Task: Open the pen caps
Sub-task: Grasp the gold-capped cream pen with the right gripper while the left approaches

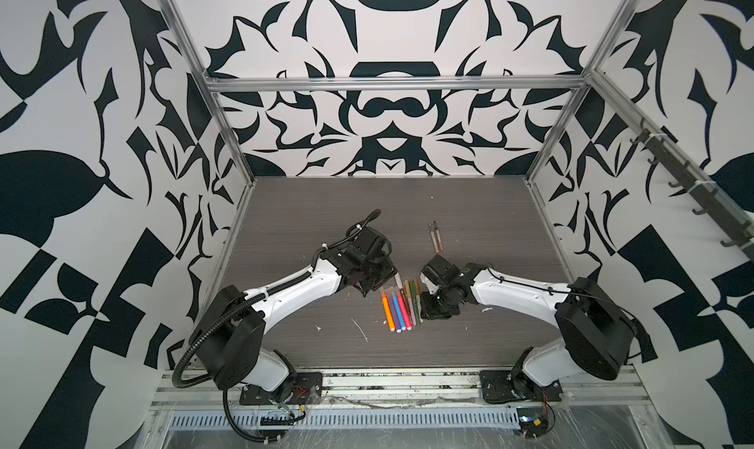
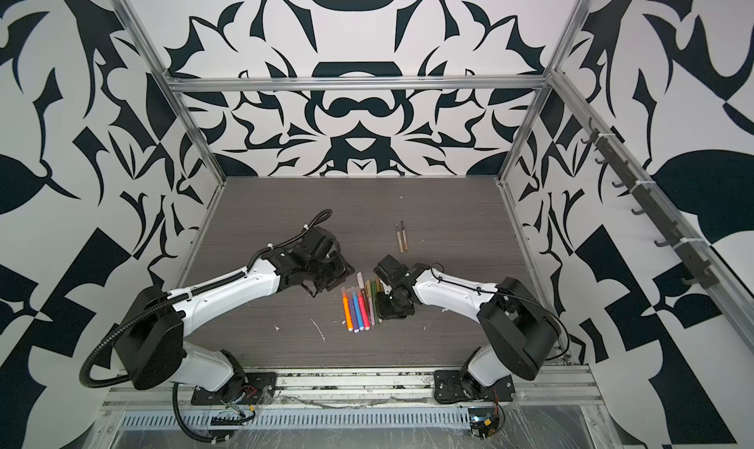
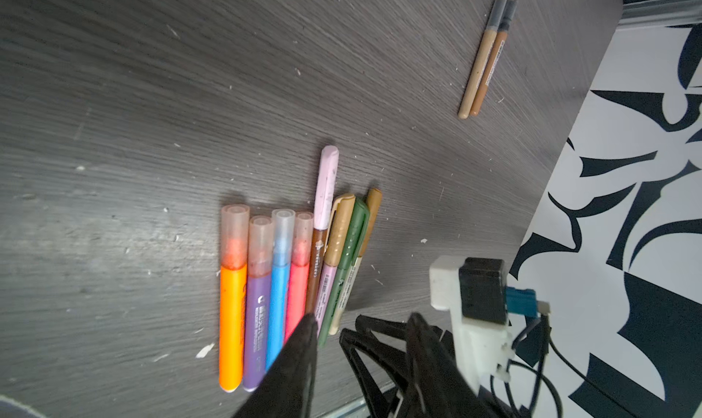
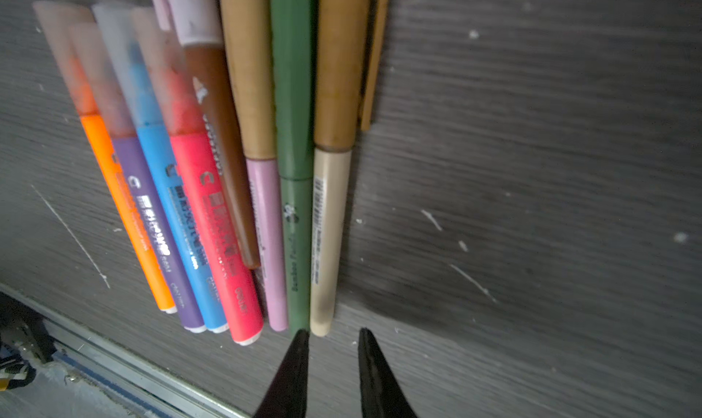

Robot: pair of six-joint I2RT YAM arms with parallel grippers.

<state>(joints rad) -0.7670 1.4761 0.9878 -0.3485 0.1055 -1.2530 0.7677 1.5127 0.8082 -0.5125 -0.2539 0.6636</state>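
Pen caps: all on their pens; four translucent caps on the thick pens, then a pink cap, tan cap, green cap and brown cap.
Pens: a row lying side by side and touching, mid-surface between the arms.
Right pincer: jaws narrowly parted, gripping nothing, tips at the tail ends of the green pen and cream pen.
Left pincer: jaws apart, empty, just left of the row in both top views.
Bare-tipped pair: two thin pens, touching, farther back.
Surface: dark wood grain, white flecks.
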